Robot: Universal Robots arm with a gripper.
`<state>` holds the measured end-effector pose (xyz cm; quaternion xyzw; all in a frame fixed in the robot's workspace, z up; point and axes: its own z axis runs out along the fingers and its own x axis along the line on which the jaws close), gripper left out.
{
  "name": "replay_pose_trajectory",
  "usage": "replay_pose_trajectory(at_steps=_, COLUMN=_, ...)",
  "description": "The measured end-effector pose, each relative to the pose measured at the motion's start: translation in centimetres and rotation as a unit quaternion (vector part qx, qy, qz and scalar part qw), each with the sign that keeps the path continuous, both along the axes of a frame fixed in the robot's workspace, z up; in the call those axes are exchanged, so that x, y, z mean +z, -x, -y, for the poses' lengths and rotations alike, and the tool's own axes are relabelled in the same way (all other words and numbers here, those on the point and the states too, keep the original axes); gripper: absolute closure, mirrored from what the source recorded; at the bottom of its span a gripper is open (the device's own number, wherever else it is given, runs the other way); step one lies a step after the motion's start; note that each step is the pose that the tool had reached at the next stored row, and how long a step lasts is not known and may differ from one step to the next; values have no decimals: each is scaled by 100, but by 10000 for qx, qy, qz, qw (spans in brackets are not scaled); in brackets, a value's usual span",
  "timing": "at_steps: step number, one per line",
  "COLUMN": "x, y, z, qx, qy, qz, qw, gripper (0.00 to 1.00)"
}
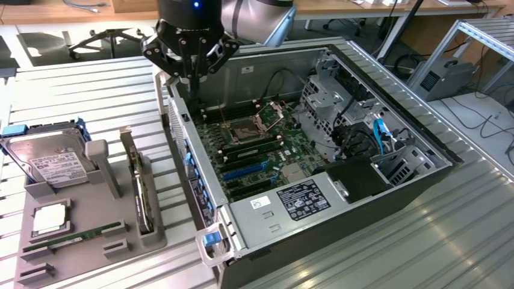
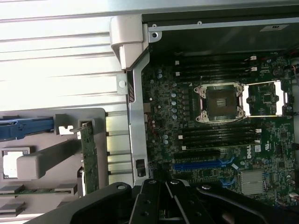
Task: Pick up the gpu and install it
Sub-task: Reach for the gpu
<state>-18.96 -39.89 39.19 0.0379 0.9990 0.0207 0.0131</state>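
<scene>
Jaws closed and empty, open case (image 1: 180,133) holding motherboard (image 1: 269,152), gpu (image 1: 143,195) on edge in grey tray (image 1: 80,244)

And there's the gpu (image 1: 141,192) (image 2: 88,161), not picked up yet, parked on its long edge in a slot of the gray holder (image 1: 88,211). It's a thin, dark card, standing upright, and from the wrist view its edge shows greenish circuitry. Its silver bracket (image 1: 127,147) rises at the end farther from the exterior camera. The card runs lengthwise alongside the open computer case (image 1: 241,226), just beside it on the exterior view's left, not touching it.
</scene>
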Motion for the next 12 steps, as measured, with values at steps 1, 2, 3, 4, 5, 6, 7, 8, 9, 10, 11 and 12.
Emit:
replay_pose_trajectory(at_steps=1, x=0, y=3, z=0, qx=0, qy=0, qz=0, qw=10000, gripper=89)
replay_pose_trajectory(at_steps=2, x=0, y=6, z=0, qx=0, qy=0, qz=0, qw=10000, gripper=89)
replay_pose_trajectory(at_steps=3, x=0, y=10, z=0, qx=0, qy=0, qz=0, qw=10000, gripper=89)
replay_pose_trajectory(at_steps=4, x=0, y=13, z=0, qx=0, qy=0, qz=0, qw=10000, gripper=89)
replay_pose_trajectory(at_steps=5, x=0, y=16, z=0, qx=0, qy=0, qz=0, qw=10000, gripper=89)
replay_pose_trajectory(at_steps=6, x=0, y=18, z=0, qx=1, qy=0, qz=0, qw=10000, gripper=89)
replay_pose_trajectory(at_steps=7, x=0, y=22, z=0, qx=0, qy=0, qz=0, qw=10000, gripper=89)
replay_pose_trajectory(at_steps=8, x=0, y=27, z=0, qx=0, qy=0, qz=0, qw=10000, gripper=89)
replay_pose_trajectory(at_steps=9, x=0, y=29, z=0, qx=0, qy=0, qz=0, qw=10000, gripper=89)
replay_pose_trajectory(at_steps=10, x=0, y=32, z=0, qx=0, qy=0, qz=0, qw=10000, gripper=89)
replay_pose_trajectory(at_steps=11, x=0, y=35, z=0, qx=0, qy=0, qz=0, qw=10000, gripper=89)
replay_pose_trajectory(at_steps=12, x=0, y=42, z=0, qx=0, qy=0, qz=0, qw=10000, gripper=89)
